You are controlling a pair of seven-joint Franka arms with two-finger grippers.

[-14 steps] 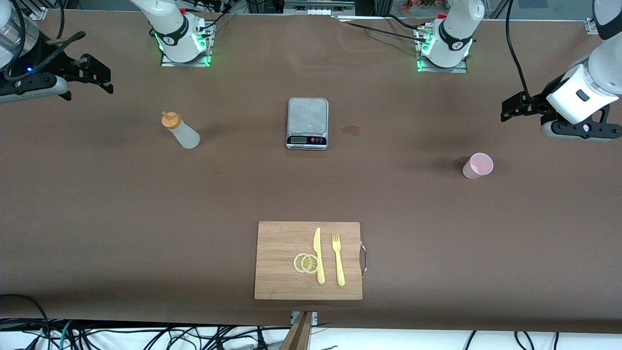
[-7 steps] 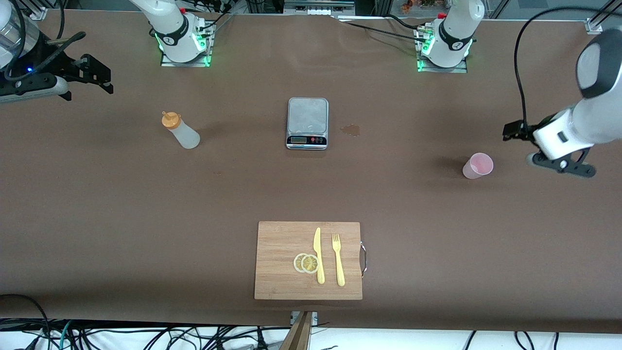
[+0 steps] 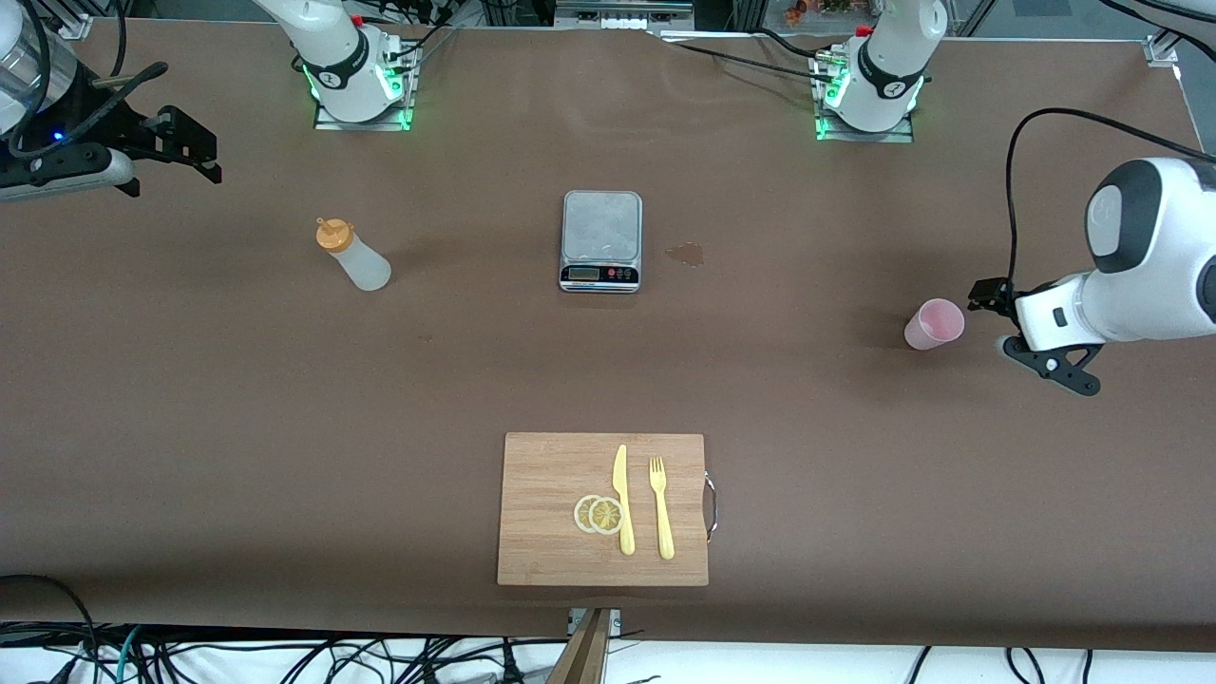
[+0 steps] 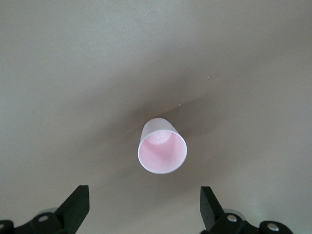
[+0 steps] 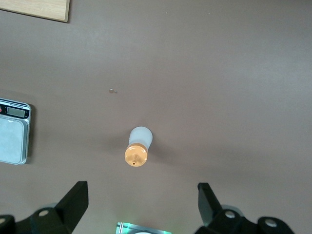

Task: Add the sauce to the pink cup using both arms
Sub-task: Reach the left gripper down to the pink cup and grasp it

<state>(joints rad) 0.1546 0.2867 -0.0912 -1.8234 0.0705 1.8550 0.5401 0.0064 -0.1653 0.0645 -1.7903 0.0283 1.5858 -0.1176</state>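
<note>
The pink cup [image 3: 935, 323] stands upright toward the left arm's end from the scale [image 3: 601, 240]. Still well above the table, the left gripper [image 3: 986, 296] is spread wide and empty. Toward the right arm's end from the scale stands the sauce bottle [image 3: 352, 254], where the right gripper [image 3: 198, 150] waits wide open, holding nothing.

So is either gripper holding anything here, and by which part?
Nothing is held. The left gripper is open well above the level of the pink cup, not touching it. The right gripper waits open, up over the table's edge; the sauce bottle stands untouched.
</note>
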